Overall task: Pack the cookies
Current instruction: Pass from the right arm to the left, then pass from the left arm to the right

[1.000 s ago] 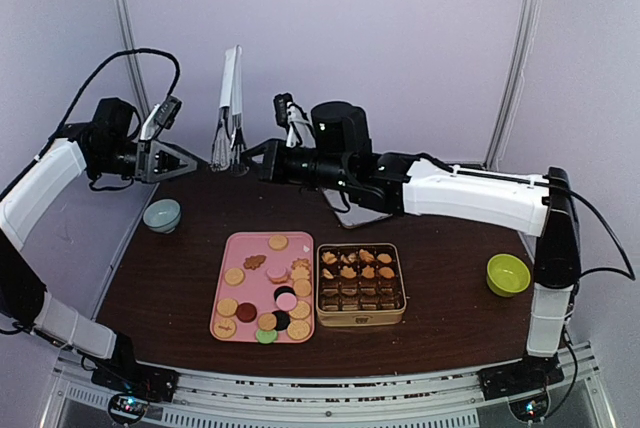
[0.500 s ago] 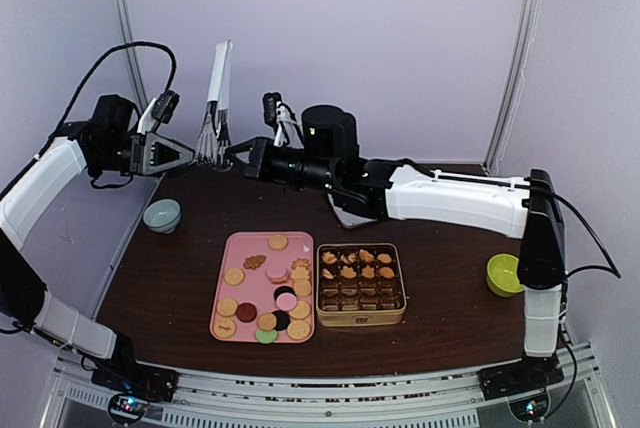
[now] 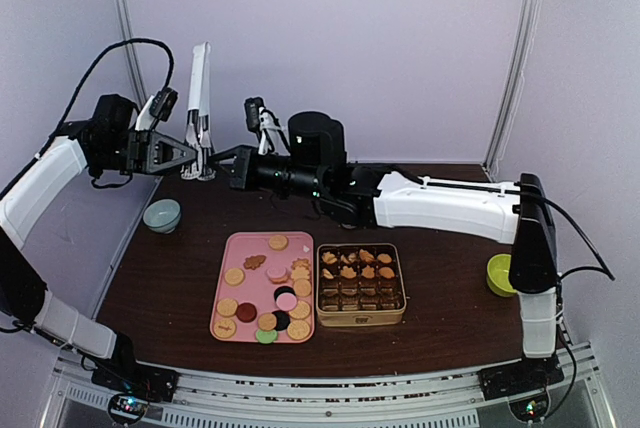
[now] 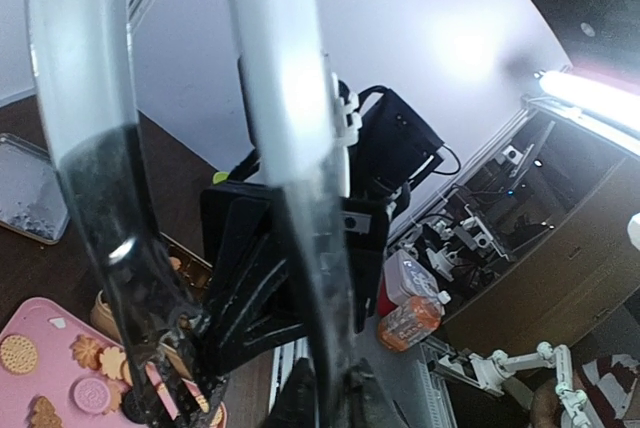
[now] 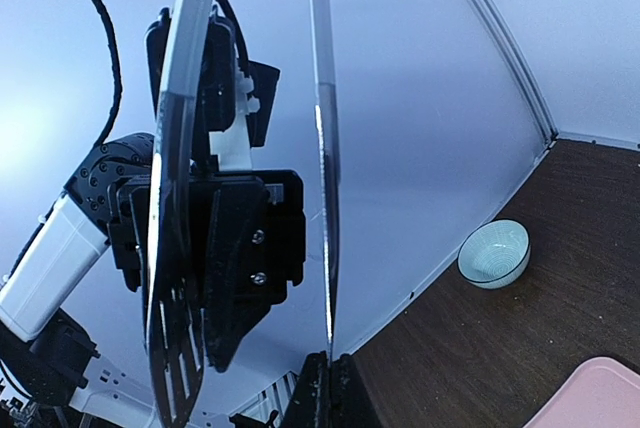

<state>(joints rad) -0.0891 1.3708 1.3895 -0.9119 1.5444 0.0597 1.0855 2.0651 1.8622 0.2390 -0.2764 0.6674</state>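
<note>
The cookies [image 3: 268, 298] lie on a pink tray [image 3: 224, 283] in front of the arms, and some also sit in the gold tin [image 3: 361, 314] to its right. High at the back left, a pair of tongs [image 3: 199, 88] stands upright with its tips down. My left gripper [image 3: 193, 155] pinches one tongs arm [image 4: 290, 148] between its fingers [image 4: 300, 398]. My right gripper [image 3: 228, 161] is shut on the other tongs arm [image 5: 322, 148]. In the left wrist view cookies [image 4: 18, 353] show at the bottom left.
A pale teal bowl [image 3: 162, 215] stands at the table's left edge and a green bowl [image 3: 504, 275] at the right. A silver tray [image 4: 30, 188] lies on the dark table behind the tin. The right arm stretches across the back of the table.
The right arm has carried the tongs up and to the left, to the left gripper. The left gripper has closed from wide open onto one tongs arm.
</note>
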